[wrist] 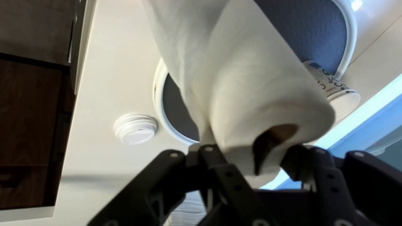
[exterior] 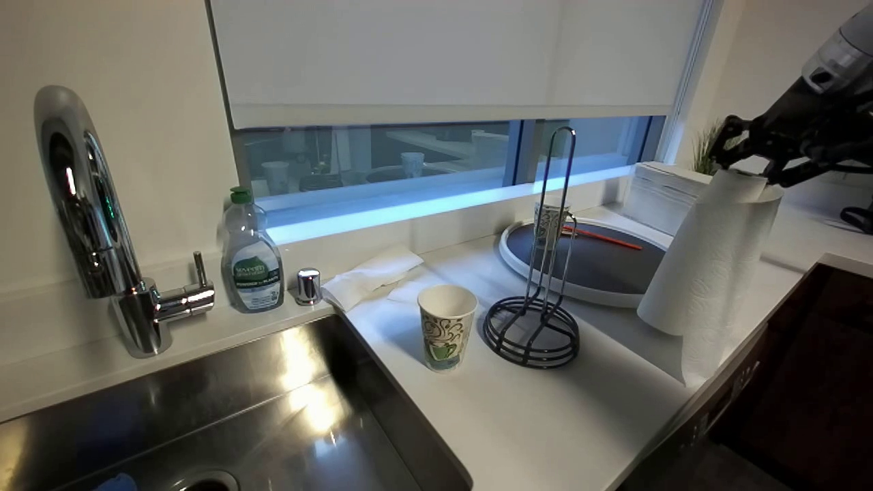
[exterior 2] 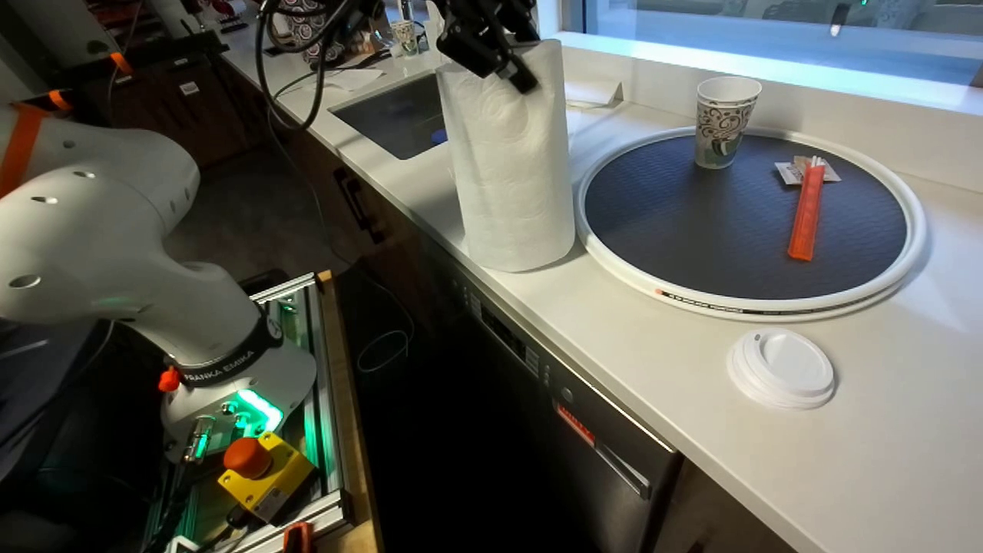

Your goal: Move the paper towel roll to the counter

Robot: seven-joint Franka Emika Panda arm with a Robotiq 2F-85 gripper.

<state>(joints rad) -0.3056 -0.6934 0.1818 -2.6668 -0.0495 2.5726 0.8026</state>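
Note:
The paper towel roll is a tall white cylinder; it shows in both exterior views (exterior: 713, 259) (exterior 2: 511, 169) and in the wrist view (wrist: 260, 78). My gripper (exterior: 747, 169) is partly open on its top end; in the wrist view the gripper's fingers (wrist: 254, 160) press the roll from both sides and its core hole looks squashed. The roll tilts, and a loose sheet hangs by the counter's front edge. It is over the white counter (exterior: 559, 423) (exterior 2: 668, 369), beside the tray; I cannot tell whether it touches. The black wire holder (exterior: 532, 351) stands bare on the counter.
A round dark-centred tray (exterior 2: 622, 273) holds a paper cup (exterior 2: 722, 127) and a red packet (exterior 2: 806, 215). White lids (exterior 2: 783, 365) lie near it. Another cup (exterior: 445, 334) stands between the holder and the steel sink (exterior: 273, 389). A soap bottle (exterior: 252, 266) stands behind the sink.

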